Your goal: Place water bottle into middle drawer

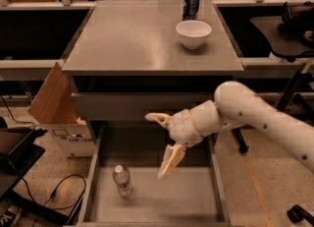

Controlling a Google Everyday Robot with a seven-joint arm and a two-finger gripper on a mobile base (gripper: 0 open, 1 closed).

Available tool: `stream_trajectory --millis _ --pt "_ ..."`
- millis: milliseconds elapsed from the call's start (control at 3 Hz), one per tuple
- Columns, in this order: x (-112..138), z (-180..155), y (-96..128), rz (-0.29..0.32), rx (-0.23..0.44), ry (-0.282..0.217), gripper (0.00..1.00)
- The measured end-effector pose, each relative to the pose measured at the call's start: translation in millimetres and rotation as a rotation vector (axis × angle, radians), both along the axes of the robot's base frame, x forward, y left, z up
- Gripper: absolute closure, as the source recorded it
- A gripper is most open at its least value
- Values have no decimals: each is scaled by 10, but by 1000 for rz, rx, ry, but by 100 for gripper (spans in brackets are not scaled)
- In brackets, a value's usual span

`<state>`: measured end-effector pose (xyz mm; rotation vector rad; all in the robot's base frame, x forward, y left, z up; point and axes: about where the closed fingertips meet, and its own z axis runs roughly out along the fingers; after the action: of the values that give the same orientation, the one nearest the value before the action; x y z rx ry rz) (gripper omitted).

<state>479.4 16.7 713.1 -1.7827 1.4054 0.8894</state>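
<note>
The water bottle (122, 180), small and clear with a pale label band, stands upright on the floor of the open middle drawer (196, 199), near its left side wall. My gripper (159, 145) hangs over the drawer, up and to the right of the bottle, apart from it. Its two pale fingers (168, 164) are spread wide and hold nothing. The white arm reaches in from the right.
A blue soda can (191, 4) and a white bowl (193, 33) stand on the grey cabinet top (127, 39). A shut drawer front (122, 105) sits above the open one. A cardboard box (58, 110) leans at the cabinet's left. Cables lie on the floor at left.
</note>
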Motion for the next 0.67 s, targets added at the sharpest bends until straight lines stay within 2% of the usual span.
stream_trajectory --millis 333,667 --pt "-137 532 -417 -62 -156 -92 0" --pt "-250 1106 -715 -110 -355 -170 0"
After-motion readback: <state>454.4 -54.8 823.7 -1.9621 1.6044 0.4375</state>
